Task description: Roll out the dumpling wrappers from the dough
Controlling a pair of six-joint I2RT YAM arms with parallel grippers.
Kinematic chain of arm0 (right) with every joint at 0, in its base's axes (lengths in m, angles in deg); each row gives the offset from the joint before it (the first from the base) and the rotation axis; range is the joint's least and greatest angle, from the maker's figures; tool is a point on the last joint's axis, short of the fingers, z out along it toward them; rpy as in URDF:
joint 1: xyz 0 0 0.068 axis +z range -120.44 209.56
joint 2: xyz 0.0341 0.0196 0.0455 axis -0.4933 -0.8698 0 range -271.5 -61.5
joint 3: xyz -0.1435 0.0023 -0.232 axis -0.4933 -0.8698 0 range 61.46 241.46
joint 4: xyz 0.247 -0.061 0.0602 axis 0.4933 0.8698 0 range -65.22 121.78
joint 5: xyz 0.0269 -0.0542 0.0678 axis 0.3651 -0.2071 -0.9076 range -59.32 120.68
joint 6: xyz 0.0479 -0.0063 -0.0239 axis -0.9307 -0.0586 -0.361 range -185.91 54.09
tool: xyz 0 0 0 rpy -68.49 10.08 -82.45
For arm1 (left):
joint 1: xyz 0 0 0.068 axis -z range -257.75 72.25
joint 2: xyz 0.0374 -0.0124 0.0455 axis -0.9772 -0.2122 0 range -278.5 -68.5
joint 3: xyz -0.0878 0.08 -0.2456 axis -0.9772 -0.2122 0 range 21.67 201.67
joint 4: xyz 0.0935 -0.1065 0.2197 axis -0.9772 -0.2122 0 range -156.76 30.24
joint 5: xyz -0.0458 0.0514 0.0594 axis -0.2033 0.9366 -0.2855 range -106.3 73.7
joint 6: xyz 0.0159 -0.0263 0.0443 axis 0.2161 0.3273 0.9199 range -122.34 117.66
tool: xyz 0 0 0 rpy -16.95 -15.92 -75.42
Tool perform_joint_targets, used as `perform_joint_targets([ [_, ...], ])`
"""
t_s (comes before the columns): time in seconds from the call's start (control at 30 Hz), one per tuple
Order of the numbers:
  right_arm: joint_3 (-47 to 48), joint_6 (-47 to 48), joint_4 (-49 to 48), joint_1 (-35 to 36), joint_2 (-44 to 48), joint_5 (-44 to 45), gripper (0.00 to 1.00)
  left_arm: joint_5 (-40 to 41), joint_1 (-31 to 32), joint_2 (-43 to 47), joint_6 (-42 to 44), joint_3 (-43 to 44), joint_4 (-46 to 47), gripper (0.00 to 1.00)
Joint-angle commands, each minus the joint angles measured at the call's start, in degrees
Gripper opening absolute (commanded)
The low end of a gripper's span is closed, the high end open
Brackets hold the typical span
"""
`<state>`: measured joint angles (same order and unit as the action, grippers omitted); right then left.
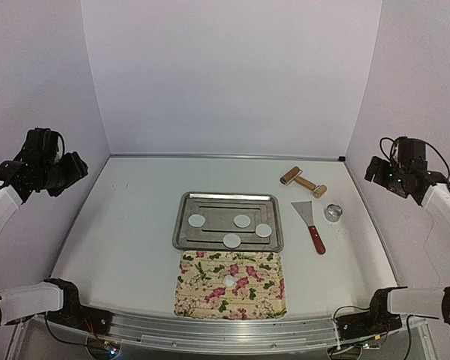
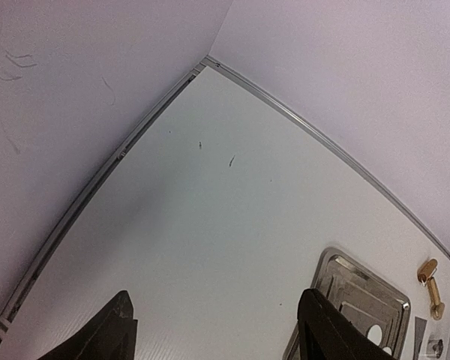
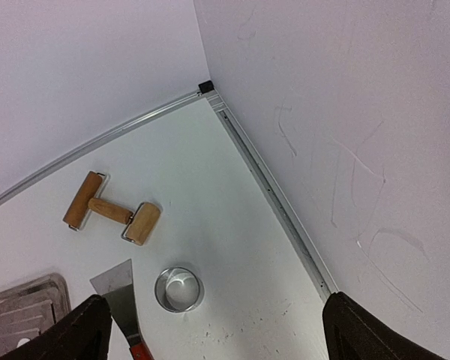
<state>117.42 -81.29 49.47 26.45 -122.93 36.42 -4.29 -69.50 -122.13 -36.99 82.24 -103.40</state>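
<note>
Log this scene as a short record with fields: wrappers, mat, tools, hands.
wrappers: four dumpling wrappers lying flat in the metal tray, none touching another
mat: floral mat just in front of the tray, with one small white dough piece on it
tools: wooden roller, scraper and ring cutter, all to the right of the tray
hands: left hand and right hand both open, holding nothing, high at the sides

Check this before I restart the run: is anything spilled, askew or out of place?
Nothing looks spilled or damaged. Four dumpling wrappers lie flat in the metal tray; a smaller white piece sits alone on the floral mat. Faint specks dot the table near the ring cutter.
</note>
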Motion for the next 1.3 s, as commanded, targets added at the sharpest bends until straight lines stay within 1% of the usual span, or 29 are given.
perform_joint_targets([
  [0.0, 5.7, 2.4, 0.0, 0.1, -2.2, -4.0, 0.98, -0.1, -0.1, -2.1, 0.6, 3.3, -1.7, 1.00],
  [0.17, 10.6, 6.8, 0.7, 0.1, -7.7, -10.5, 0.98, -2.6, -0.1, -3.3, 1.3, 2.9, -1.0, 0.99],
  [0.3, 16.3, 9.4, 4.5, 0.2, -15.5, -15.1, 0.97, -6.7, -0.1, -4.9, 1.4, 2.3, 1.0, 0.99],
  [0.37, 20.4, 10.4, 7.7, 0.2, -21.2, -16.7, 0.92, -10.3, -0.1, -6.8, 1.7, 1.8, 2.2, 0.99],
  [0.43, 24.8, 11.4, 10.6, 0.3, -26.3, -18.3, 0.82, -15.0, -0.1, -8.2, 2.6, 0.2, 4.7, 0.99],
  [0.53, 29.1, 13.2, 12.8, 1.6, -32.6, -16.9, 0.73, -22.4, -0.1, -10.6, 3.2, -2.2, 10.5, 0.99],
  [0.57, 30.7, 13.8, 13.3, 2.0, -35.1, -16.5, 0.71, -25.2, -0.1, -11.3, 3.1, -2.8, 13.0, 0.99],
  [0.67, 36.6, 15.3, 16.7, 2.9, -41.8, -15.7, 0.68, -28.8, -0.1, -14.8, 2.6, -3.6, 17.1, 0.99],
  [0.8, 45.8, 19.7, 20.9, 6.6, -51.7, -14.5, 0.67, -31.4, -0.1, -18.6, 2.0, -3.9, 20.3, 1.00],
  [1.07, 64.4, 23.1, 24.2, 11.7, -70.1, -13.2, 0.66, -32.5, 0.0, -24.8, 3.0, -0.7, 20.0, 0.99],
  [1.17, 70.2, 24.5, 24.7, 12.7, -75.2, -12.2, 0.66, -33.1, 0.1, -26.6, 3.4, 0.2, 19.8, 0.99],
  [1.27, 73.6, 26.1, 25.3, 13.4, -78.8, -10.4, 0.66, -33.9, 0.0, -28.7, 3.9, 1.9, 19.2, 0.99],
])
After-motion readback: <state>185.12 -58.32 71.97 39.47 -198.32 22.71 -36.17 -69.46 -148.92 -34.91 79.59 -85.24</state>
